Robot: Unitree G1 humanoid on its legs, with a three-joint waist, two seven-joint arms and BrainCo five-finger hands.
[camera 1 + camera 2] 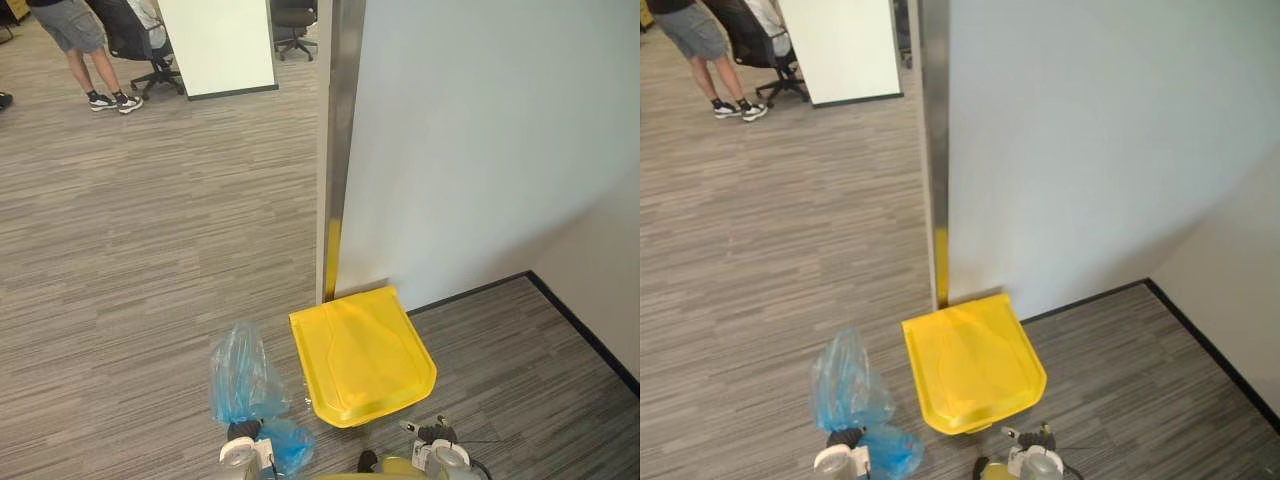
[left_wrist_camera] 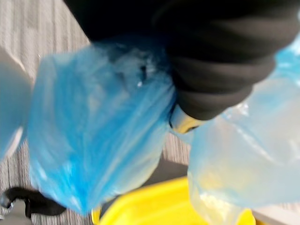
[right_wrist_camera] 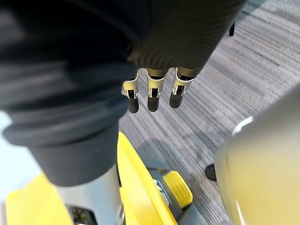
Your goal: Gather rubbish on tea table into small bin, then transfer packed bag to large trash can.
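1. Bag [image 1: 243, 380] is at my left hand [image 2: 225, 75], just left of the can [image 1: 360, 350] — its grip is closed on the bag.
2. Right hand [image 3: 150, 96] is slack and empty — I'd open the shut can first, then swing the bag over.

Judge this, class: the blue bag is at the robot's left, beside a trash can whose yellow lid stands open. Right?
No: the left eye view shows the yellow lid shut. The blue bag is at the robot's left, beside the trash can.

Yellow lid [image 1: 362, 355] shut; wall [image 1: 480, 150] behind.
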